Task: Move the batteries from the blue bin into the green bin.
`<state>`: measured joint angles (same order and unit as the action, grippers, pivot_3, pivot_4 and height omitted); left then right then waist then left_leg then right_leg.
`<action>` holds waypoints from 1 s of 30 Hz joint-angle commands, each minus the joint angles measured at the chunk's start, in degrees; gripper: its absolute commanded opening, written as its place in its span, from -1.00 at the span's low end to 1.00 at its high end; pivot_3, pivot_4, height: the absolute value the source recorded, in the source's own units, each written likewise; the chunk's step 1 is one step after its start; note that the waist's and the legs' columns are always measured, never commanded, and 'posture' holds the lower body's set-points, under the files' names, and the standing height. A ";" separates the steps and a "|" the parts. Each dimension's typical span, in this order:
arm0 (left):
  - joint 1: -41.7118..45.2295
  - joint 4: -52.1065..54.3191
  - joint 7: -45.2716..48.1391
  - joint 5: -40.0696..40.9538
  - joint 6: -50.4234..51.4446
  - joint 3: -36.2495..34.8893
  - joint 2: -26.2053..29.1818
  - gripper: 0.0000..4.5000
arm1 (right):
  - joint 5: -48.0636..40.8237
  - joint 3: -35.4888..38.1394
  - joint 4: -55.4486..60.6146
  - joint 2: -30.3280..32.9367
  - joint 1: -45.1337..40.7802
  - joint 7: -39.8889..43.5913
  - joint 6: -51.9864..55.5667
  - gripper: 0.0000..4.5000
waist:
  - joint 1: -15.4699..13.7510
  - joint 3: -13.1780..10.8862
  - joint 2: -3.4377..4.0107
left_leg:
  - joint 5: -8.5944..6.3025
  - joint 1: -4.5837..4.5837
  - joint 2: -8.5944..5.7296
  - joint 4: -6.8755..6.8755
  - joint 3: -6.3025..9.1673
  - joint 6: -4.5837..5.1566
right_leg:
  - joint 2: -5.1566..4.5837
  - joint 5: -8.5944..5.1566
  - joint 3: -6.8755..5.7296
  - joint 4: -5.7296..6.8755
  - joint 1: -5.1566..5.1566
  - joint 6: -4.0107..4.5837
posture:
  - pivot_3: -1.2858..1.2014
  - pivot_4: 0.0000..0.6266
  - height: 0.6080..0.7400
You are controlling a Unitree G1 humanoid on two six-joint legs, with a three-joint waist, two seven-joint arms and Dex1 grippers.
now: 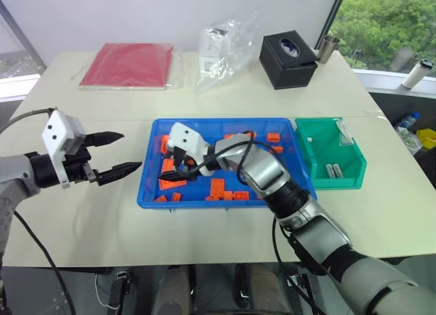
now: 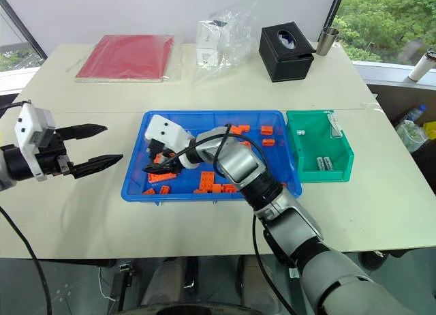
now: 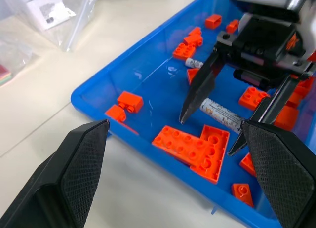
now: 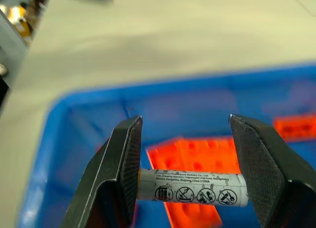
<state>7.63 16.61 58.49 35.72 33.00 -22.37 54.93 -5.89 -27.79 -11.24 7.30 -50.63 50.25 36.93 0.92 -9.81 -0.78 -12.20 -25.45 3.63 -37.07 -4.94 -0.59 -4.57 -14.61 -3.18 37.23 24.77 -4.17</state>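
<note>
Your two head views look forward and down over the table [image 1: 102, 213], taking in the whole blue bin [image 1: 225, 124] and green bin [image 2: 300, 172] from some way off. Your left wrist view looks along its own fingers [image 3: 74, 173], close in on the blue bin's near corner, with the right gripper [image 3: 212, 124] just beyond them. Your right wrist view sits very close, a battery [image 4: 192, 188] spanning its fingers [image 4: 123, 164].

Two bins: one blue bin [image 1: 148, 192], one green bin [image 1: 355, 173]. Five batteries show: three in the green bin [image 1: 333, 170], one between the right hand's [image 4: 183, 188] fingers [image 4: 192, 187], one loose among the bricks [image 3: 194, 63]. Over a dozen orange bricks [image 3: 192, 150]; exact count unclear.
</note>
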 commanded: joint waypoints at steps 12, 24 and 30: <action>3.50 -1.36 1.15 -0.35 -1.83 4.48 -2.13 1.00 | -1.54 26.83 13.86 37.65 4.77 -0.13 7.88 -0.02 | -0.26 -0.03 -0.01 | 0.00 0.00 -0.05 0.08 -0.01 0.01 | -0.03 -0.06 0.00 -0.10 0.00 0.10 | 0.03 -0.52 0.94; 10.82 -6.13 3.17 -1.70 -3.56 9.88 -3.29 1.00 | -1.06 30.77 14.73 42.88 12.94 -6.02 8.27 0.97 | -0.17 -0.08 0.07 | 0.00 0.03 -0.01 0.06 -0.07 0.02 | 0.05 -0.01 0.05 -0.07 0.02 0.01 | 0.03 -0.52 0.94; 10.84 -5.22 3.32 -1.36 -3.11 9.86 -3.19 1.00 | -9.33 27.73 21.80 35.92 7.52 -3.01 12.81 0.97 | 0.08 -0.09 0.07 | 0.00 0.03 0.01 0.03 -0.05 0.02 | 0.08 0.00 0.05 -0.05 0.02 -0.01 | 0.03 -0.52 0.94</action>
<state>17.87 9.77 61.69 34.26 30.53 -11.92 51.43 -12.64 0.77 6.59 44.41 -41.46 46.44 48.18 1.00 -9.89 -0.71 -12.20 -25.42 3.65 -37.01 -4.98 -0.57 -4.48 -14.61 -3.14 37.18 24.79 -4.17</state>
